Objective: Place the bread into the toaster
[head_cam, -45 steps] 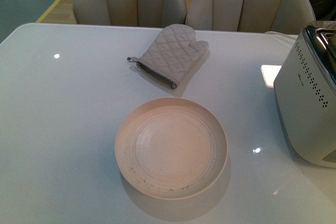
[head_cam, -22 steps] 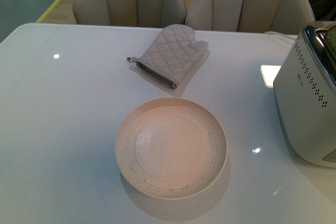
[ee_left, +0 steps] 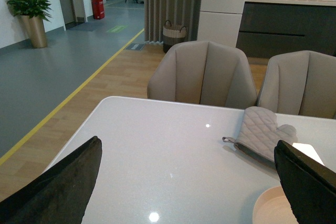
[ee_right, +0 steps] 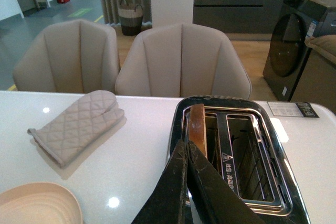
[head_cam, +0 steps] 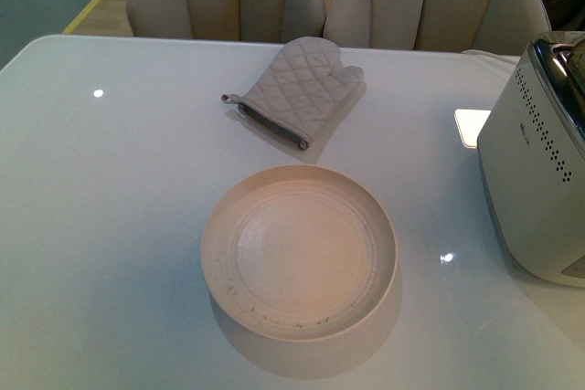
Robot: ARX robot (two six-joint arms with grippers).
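Seating bread in the toaster slot

Standing on edge in the left slot of the toaster [ee_right: 231,150], the bread [ee_right: 198,129] shows only its thin brown crust in the right wrist view; whether it has sunk fully I cannot tell. The right tool [ee_right: 187,169] has drawn up and back from that slot with its dark fingers pressed together at the tips, and they seem to have nothing between them. The second slot looks bare.

Such a slice is probably light, soft and easily crushed, so any further hold is best taken gently at the crust edge, flat faces between the pads, kept upright.

The toaster stands at the right edge of the table [head_cam: 119,226]. Left of it sits the round plate [head_cam: 299,255], with no bread on it, and farther back lies a quilted oven mitt [head_cam: 297,89]. The left tool [ee_left: 184,182] is spread wide and holds nothing.
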